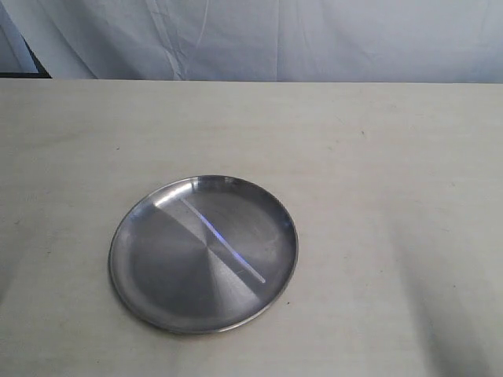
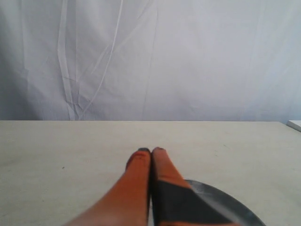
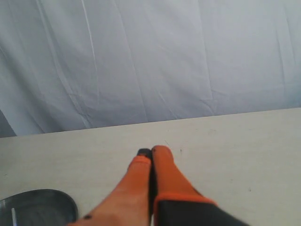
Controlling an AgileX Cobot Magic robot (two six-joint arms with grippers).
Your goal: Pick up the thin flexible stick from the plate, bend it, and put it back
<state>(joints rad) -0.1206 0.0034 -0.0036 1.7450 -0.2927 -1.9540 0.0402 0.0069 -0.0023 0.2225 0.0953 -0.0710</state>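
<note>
Steel plate sits lower middle on the desk, thin stick lying in it. Left tool and right tool are pressed together, empty.

A pale wood-grain table stands before a wrinkled white curtain.

Pale table; white cloth backdrop (creased) behind far edge.
</note>
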